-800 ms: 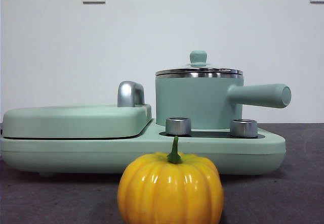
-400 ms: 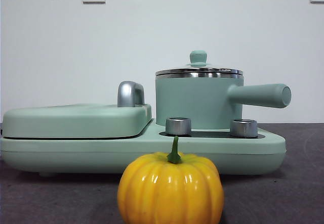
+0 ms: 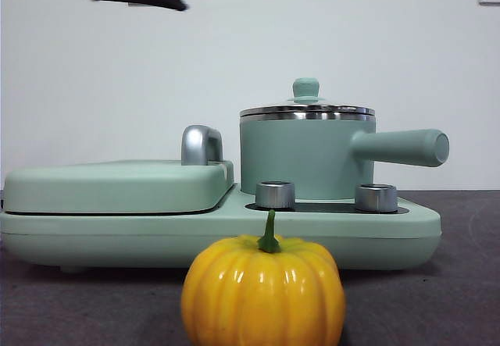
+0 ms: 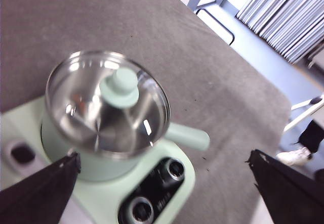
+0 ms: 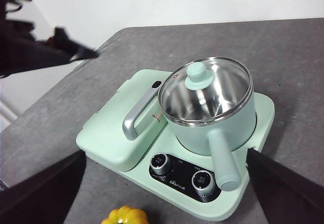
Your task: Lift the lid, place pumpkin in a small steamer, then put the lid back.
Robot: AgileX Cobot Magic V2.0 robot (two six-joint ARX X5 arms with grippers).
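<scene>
The lid (image 4: pixel 107 108) is sitting flat on the small steamer (image 5: pixel 215 114), and its little green knob (image 4: pixel 120 86) is sticking up in the middle. The left claw (image 4: pixel 162 183) is hanging high to the left of the lid with its two jaws spread wide open, holding nothing. The knob is lying below this claw and a bit off to one side, not between the jaws. To do this step well, I think the claw should be lining up right over the knob, going straight down, pinching only the knob, and lifting gently so the pot is not tipping. The right claw (image 5: pixel 162 193) is waiting well apart, also wide open and holding nothing, with the steamer lying far out ahead of it. The pumpkin (image 3: pixel 263 291) is sitting on the counter (image 5: pixel 283 57) in front of the cooker base (image 3: pixel 219 233), near the right claw's side and well apart from the left claw.
</scene>
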